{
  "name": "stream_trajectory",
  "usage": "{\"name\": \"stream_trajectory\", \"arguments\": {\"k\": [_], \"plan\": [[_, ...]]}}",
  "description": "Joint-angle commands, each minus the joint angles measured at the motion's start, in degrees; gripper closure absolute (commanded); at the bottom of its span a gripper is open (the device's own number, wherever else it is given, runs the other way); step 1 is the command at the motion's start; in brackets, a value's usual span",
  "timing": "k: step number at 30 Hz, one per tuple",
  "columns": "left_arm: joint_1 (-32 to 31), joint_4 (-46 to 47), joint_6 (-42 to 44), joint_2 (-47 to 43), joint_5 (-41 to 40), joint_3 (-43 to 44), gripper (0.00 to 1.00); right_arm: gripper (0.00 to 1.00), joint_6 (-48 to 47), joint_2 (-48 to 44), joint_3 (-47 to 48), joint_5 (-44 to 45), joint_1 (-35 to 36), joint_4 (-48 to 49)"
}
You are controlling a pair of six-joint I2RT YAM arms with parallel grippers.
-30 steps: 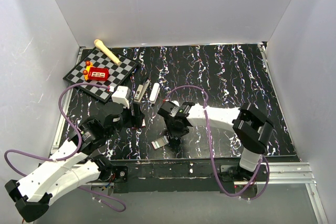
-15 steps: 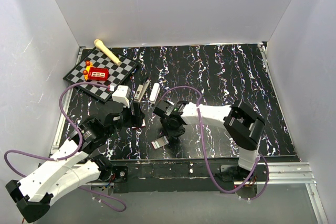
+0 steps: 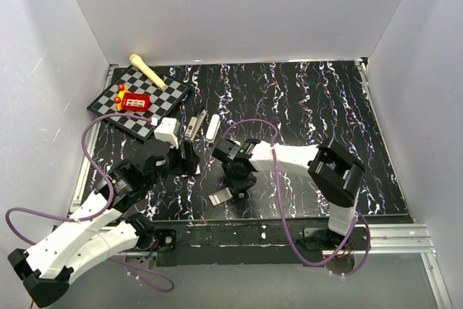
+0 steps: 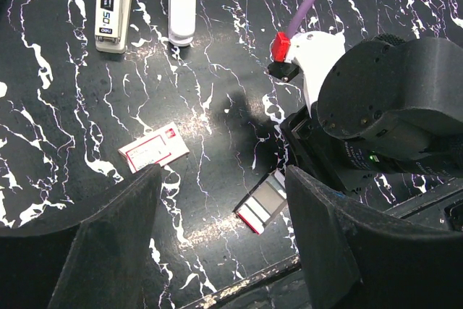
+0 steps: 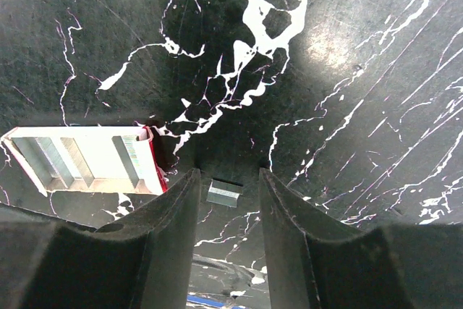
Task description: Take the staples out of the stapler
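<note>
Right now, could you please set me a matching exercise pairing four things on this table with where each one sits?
Things:
1 stapler
2 staples
3 red block
4 wooden pestle

Places:
A on the chessboard
B beside the white stick
C across the chessboard's far edge
D between the fingers of the right claw

Pairs: 1-B; 2-D; 3-A; 4-C

Stapler [image 3: 193, 126] just beside white stick [image 3: 212, 128], near checkered board [image 3: 163, 98]
</note>
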Motion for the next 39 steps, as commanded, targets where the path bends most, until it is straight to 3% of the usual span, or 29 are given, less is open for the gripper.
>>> {"name": "stream_trajectory", "arguments": {"k": [1, 10, 39], "plan": [[0.5, 1.0, 0.7, -0.3, 0.5, 0.1, 0.31, 0.55, 0.0, -0.3, 1.4, -0.7, -0.1, -0.7], [0.7, 0.9, 0.6, -0.6, 0.6, 0.0, 0.31, 0.56, -0.2, -0.3, 0.9, -2.1, 0.0, -0.8], [0.8, 1.0, 0.7, -0.6, 1.1, 0.1, 0.31, 0.55, 5.6, -0.7, 1.3, 6.3, -0.2, -6.9]]}}
